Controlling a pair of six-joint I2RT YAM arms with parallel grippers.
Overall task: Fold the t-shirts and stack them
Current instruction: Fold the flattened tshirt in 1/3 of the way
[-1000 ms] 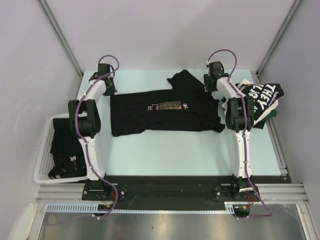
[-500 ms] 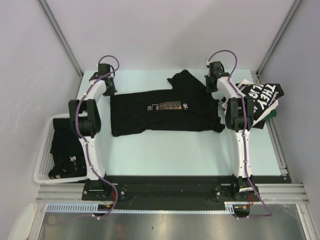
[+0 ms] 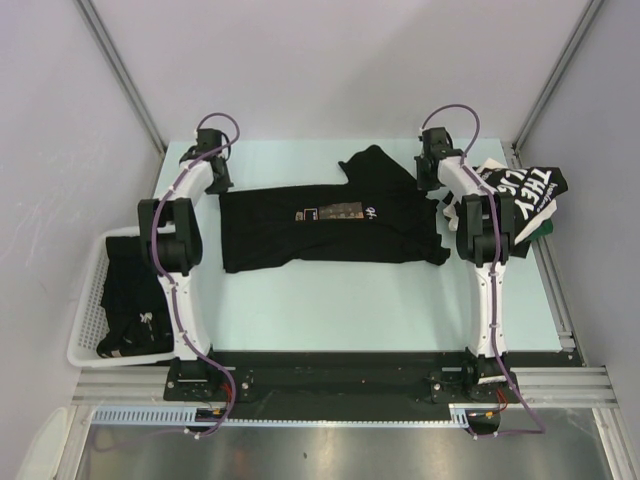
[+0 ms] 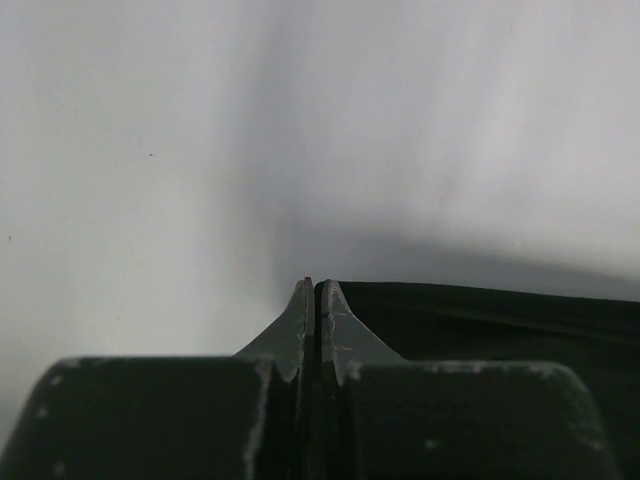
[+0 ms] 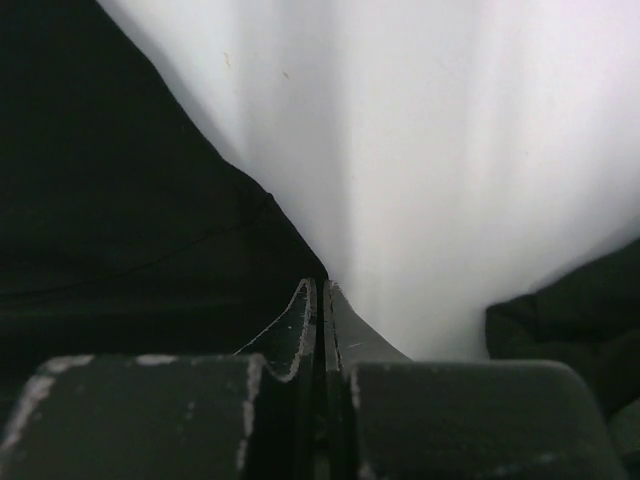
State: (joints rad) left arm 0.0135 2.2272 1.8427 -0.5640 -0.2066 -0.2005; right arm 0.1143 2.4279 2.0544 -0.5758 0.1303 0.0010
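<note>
Early days on this one, I'd say. One black shirt is spread flat across the middle of the counter, print side up, with a sleeve poking out toward the far edge. I can't make out a proper fold in it yet.

The left claw sits at the shirt's far left corner and the right claw at its far right side, next to that sleeve. Both are pinched fully closed. In each wrist view the shirt's edge runs right up to the tips, but I can't tell whether any cloth is actually caught between them. My guess is they're straightening the far edge and about to let go.

Still to do: the lettered shirt is a crumpled heap at the right edge of the counter, untouched. The basket on the left has black clothes in it, probably more shirts, but I can't tell if they're folded. No stack on the counter so far.
</note>
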